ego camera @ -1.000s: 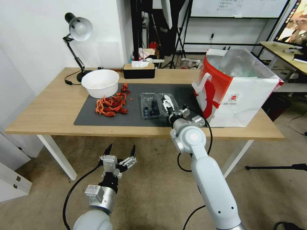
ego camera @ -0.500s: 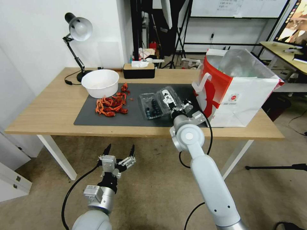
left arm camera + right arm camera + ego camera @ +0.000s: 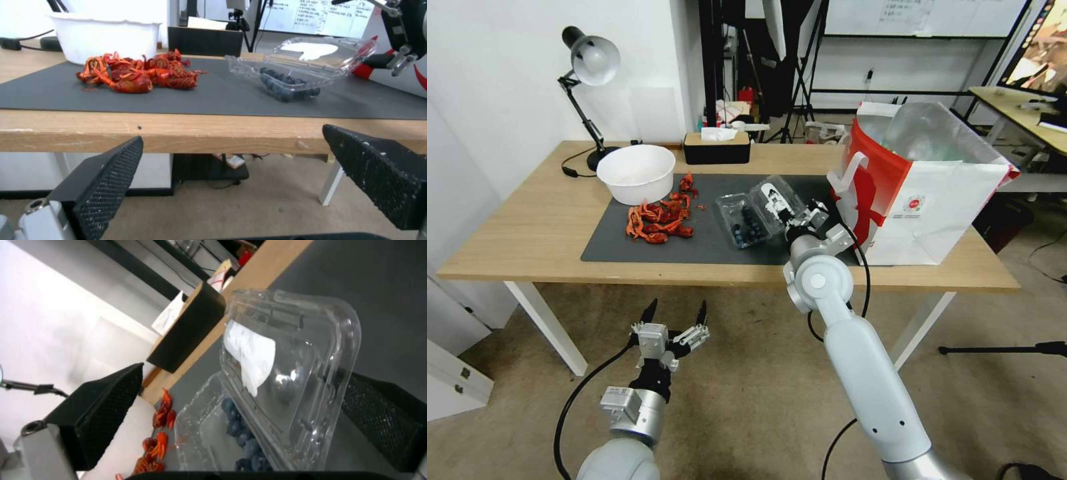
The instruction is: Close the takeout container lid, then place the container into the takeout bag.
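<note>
Closer, lid (image 3: 285, 373) half-raised, blueberries (image 3: 242, 436) beneath

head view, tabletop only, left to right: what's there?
desk lamp → white bowl → red crayfish pile → takeout container with its lid half raised → right gripper at the lid → takeout bag. Black tissue box left out: it overlaps behind.

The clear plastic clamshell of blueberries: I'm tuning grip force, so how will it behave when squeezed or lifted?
The clear plastic clamshell looks thin-walled, so it probably flexes and dents easily. Its half-raised labelled lid could spring open unless latched. Few blueberries suggest it is light and likely slides.
</note>
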Robot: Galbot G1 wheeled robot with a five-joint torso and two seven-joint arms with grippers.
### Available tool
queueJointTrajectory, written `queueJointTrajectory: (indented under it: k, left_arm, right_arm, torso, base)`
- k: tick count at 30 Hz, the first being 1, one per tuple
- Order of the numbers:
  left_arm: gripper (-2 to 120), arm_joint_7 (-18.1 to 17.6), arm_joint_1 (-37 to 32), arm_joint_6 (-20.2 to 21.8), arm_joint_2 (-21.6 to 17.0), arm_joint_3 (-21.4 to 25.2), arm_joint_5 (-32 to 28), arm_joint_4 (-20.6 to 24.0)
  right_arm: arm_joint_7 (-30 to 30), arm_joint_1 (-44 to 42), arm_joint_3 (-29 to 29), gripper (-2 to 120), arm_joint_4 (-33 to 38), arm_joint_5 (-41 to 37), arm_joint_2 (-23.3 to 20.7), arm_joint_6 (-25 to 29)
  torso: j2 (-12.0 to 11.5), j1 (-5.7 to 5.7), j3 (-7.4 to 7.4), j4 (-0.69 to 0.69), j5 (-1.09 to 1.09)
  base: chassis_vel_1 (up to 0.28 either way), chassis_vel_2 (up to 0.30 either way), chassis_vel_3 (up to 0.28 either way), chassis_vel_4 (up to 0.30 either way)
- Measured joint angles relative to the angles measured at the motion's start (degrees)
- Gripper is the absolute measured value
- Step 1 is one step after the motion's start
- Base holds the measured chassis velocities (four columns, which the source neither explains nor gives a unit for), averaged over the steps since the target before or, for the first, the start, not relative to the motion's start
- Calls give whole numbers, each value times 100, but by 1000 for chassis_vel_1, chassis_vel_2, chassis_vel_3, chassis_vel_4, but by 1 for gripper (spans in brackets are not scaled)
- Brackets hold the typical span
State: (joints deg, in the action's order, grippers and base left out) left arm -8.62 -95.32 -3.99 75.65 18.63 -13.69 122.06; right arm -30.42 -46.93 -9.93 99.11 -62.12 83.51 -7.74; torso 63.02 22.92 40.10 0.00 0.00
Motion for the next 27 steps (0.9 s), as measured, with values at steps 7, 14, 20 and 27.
queueJointTrajectory:
  k: [7, 14, 20, 27]
  left_arm:
    - [100, -7, 5, -7, -9, -14, -1, 0]
    - [100, -11, -8, -28, -11, -26, 4, 0]
    - [100, -21, -17, -53, -6, -33, 20, -1]
    - [100, -25, -15, -59, 9, -37, 34, -3]
  right_arm:
    - [485, -23, 44, 100, -33, 248, -201, -34]
    - [987, -52, 80, 100, -33, 261, -433, -174]
    - [1660, -75, 120, 100, -60, 248, -664, -288]
    - [2028, 19, 158, 100, -143, 233, -831, -395]
  torso:
    - [0, 0, 0, 0, 0]
    - [0, 0, 0, 0, 0]
    - [0, 0, 0, 0, 0]
    - [0, 0, 0, 0, 0]
  base:
    - [0, 0, 0, 0]
    - [0, 0, 0, 0]
    - [0, 0, 0, 0]
    - [0, 0, 0, 0]
